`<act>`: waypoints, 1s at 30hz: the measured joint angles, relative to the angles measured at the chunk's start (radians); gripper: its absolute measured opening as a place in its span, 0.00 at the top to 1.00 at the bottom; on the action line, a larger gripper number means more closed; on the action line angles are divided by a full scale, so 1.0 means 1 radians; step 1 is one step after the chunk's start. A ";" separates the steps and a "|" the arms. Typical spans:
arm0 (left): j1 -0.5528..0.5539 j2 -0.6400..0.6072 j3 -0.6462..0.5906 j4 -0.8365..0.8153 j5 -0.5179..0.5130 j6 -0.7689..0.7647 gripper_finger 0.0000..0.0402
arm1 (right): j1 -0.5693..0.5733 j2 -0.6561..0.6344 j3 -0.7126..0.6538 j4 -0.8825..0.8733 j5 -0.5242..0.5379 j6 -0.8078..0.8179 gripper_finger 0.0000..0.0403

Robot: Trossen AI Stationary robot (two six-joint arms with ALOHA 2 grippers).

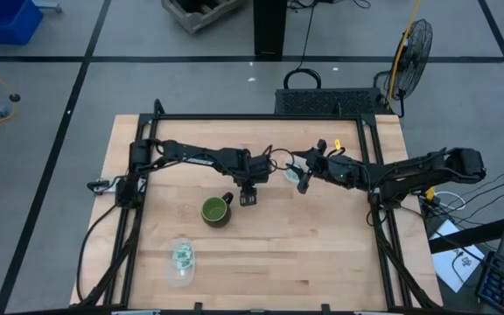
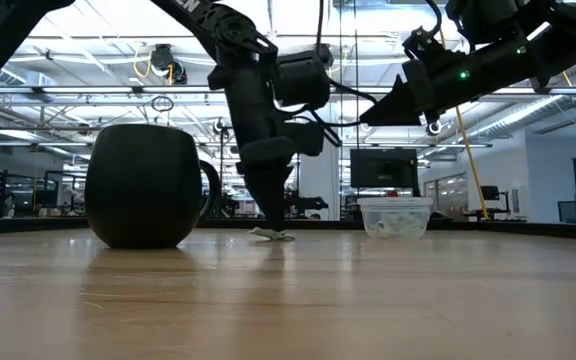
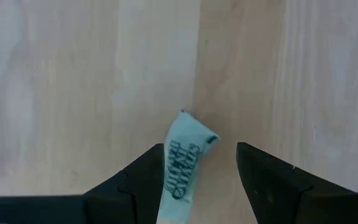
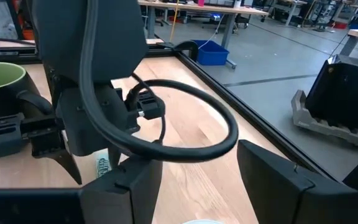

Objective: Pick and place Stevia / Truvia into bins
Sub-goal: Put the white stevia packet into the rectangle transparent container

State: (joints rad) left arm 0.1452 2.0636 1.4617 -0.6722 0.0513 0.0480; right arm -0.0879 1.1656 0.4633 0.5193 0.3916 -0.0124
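Note:
One pale green Truvia sachet [image 3: 182, 165] lies flat on the wood, its far corner curled up. My left gripper [image 3: 194, 180] is open and pointing down at mid-table [image 1: 248, 196], with the sachet between its fingers, close to one of them. In the low view the sachet [image 2: 273, 234] sits under the fingertips. My right gripper [image 4: 194, 186] is open and hovers above a clear bin [image 2: 396, 217] holding sachets [image 1: 293, 174]. A second clear bin [image 1: 182, 258], also holding sachets, stands near the table's near-left part. My left gripper stands over the sachet from above with one finger [image 3: 145, 180] right beside the sachet's long edge [image 3: 169, 168]. I cannot tell whether that finger touches it. The sachet rests on the table.
A dark green mug [image 1: 216, 211] stands just to the left of my left gripper, its handle toward the gripper. A black frame [image 1: 374, 210] runs around the table's edges. Bare wood lies toward the near edge and the right.

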 joint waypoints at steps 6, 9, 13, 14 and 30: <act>0.002 0.000 -0.056 0.070 0.004 0.030 0.49 | 0.000 0.000 0.000 -0.001 0.000 0.000 0.51; 0.002 -0.002 -0.068 0.088 -0.001 0.032 0.49 | 0.000 0.000 0.000 0.000 0.000 0.000 0.51; 0.002 -0.003 -0.076 0.108 0.000 0.053 0.54 | 0.000 0.000 0.000 0.000 0.000 0.000 0.51; 0.002 -0.003 -0.076 0.110 0.002 0.057 0.57 | 0.000 0.000 0.000 0.000 0.000 0.000 0.51; -0.023 -0.137 -0.044 -0.041 0.279 -0.007 0.96 | 0.000 0.000 0.000 -0.003 -0.001 0.000 0.51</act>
State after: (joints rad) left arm 0.1220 1.9268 1.4180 -0.7134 0.3305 0.0406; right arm -0.0875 1.1652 0.4633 0.5160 0.3908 -0.0122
